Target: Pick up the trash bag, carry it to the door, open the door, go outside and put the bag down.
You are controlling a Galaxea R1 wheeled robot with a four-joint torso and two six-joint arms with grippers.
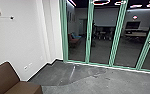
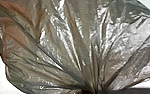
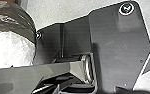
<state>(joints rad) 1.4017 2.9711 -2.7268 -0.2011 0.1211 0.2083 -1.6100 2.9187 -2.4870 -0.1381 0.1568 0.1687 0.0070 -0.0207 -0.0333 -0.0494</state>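
Trash bag [image 2: 66, 45] bunched tight in left fingers [image 2: 127, 91]; white bulge [image 3: 11, 50] showing, contents unclear; right grip can't be told.

The head view crops the brown chair [image 1: 8, 76] at eight o'clock; both wrist views cut off the trash bag [image 2: 76, 45].

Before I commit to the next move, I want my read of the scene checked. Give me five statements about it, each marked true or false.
1. The frames of the glass panels are green. True.
2. The seat at the head view's lower left is bright blue. False: it is brown.
3. In the left wrist view, the trash bag has folds drawing together toward one spot. True.
4. The wall behind that seat is black. False: it is white.
5. Furniture shows in the glass. True.
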